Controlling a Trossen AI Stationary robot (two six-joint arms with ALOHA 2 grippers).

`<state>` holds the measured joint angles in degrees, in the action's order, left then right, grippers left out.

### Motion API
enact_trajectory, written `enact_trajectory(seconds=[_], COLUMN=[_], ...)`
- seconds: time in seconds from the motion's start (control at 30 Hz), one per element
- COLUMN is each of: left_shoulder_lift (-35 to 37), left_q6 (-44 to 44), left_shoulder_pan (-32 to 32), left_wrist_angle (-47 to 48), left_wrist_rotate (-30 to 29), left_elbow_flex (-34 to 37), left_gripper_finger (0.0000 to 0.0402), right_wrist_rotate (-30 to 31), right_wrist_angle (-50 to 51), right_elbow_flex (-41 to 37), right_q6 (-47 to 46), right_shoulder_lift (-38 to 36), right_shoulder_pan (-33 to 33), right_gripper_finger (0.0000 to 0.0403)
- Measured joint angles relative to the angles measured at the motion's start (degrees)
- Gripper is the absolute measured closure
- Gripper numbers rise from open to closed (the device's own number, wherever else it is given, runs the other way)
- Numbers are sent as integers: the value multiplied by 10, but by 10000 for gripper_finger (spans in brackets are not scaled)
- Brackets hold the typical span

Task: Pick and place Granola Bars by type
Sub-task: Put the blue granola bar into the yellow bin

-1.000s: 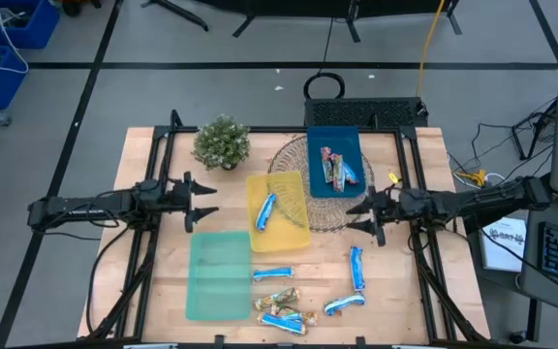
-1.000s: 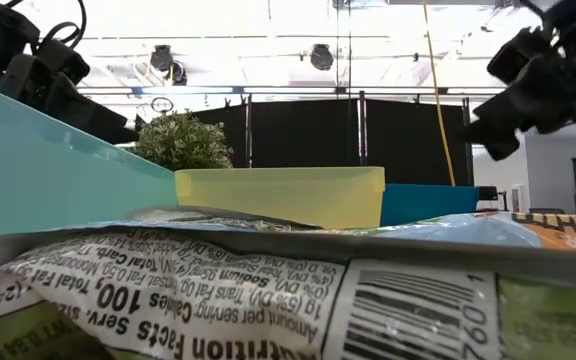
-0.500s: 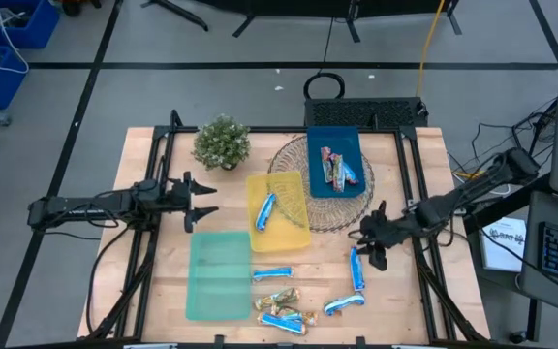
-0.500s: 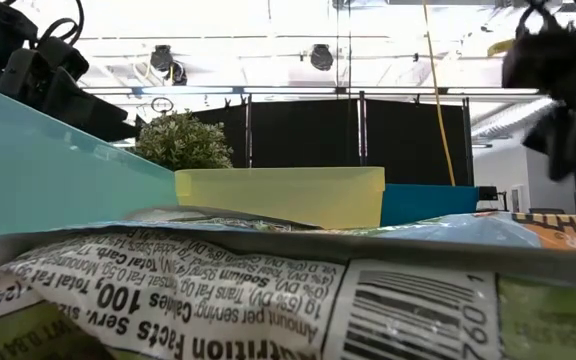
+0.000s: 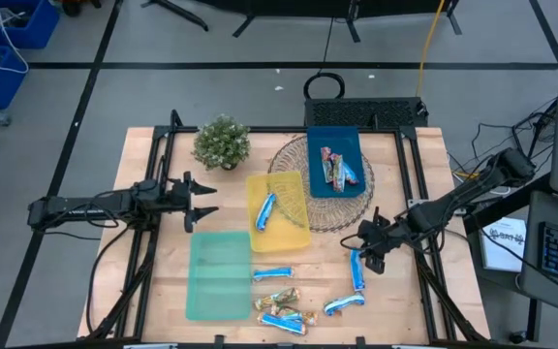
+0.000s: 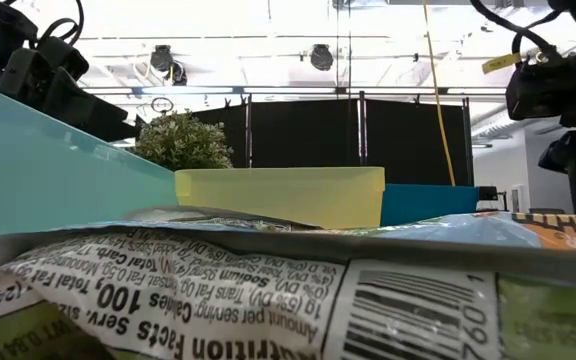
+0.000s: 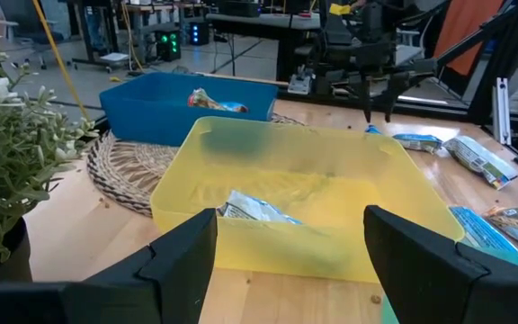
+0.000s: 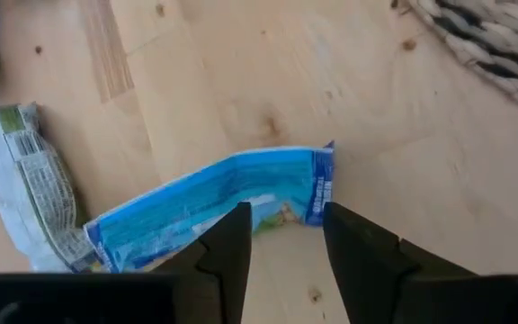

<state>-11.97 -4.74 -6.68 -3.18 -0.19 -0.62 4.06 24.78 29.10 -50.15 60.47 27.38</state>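
Between right gripper fingers: blue-and-white bar

Granola bar wrapper fills foreground; yellow tray, plant behind; dark arms overhead.

You have three trays on the desk: one blue tray, one yellow tray and one green tray. In the blue tray you can count two or three granola bars; they overlap too much to be sure. One blue-and-white bar lies in the yellow tray. Loose on the desk you have four blue-and-white bars and a small cluster of gold-brown bars, roughly two. There is one potted plant, one woven mat, and two end effectors, left and right.
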Motion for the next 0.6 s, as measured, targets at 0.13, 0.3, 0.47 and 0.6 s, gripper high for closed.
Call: enact_trajectory(seconds=[0.13,0.3,0.47,0.6], left_shoulder_lift=[0,0,0,0], left_q6=[0,0,0,0], left_shoulder_pan=[0,0,0,0], left_wrist_angle=[0,0,0,0], left_wrist_rotate=[0,0,1,1], left_elbow_flex=[0,0,0,0], left_gripper_finger=[124,124,124,124], right_wrist_rotate=[5,3,2,3], right_wrist_angle=[-30,-117,-168,-169], right_elbow_flex=[-22,-58,-84,-97], right_q6=[-7,-26,-30,-38], right_shoulder_lift=[0,0,0,0], right_shoulder_pan=[0,0,0,0], right_gripper_finger=[272,272,272,272])
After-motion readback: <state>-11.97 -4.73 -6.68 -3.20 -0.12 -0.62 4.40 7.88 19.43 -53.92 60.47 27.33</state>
